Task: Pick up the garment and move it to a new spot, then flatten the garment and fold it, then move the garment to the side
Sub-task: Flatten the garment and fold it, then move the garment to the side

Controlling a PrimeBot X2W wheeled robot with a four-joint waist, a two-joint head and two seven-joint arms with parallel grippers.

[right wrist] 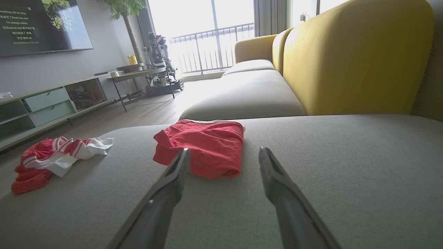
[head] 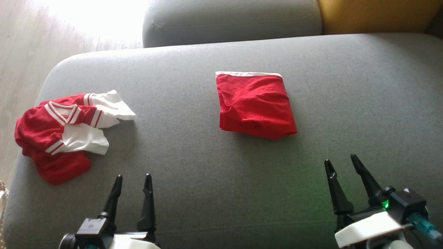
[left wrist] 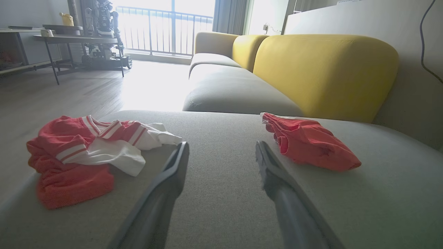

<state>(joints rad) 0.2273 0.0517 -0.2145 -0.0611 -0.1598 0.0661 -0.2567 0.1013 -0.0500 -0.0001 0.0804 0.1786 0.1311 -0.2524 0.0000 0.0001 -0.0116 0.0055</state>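
Item 1: crumpled shirt (head: 62,131), lying at sofa seat (head: 193,166) left edge, likely awaiting pickup.
Item 2: folded red garment (head: 255,103), lying centre.
I'm holding left end effector (head: 133,176) and right end effector (head: 340,159) spread, empty, clear of both, readying for grasp.

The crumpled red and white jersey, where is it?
Head view: the red and white jersey lies at the left end of the grey sofa cushion, up-left of the left gripper, well left of the folded red garment.
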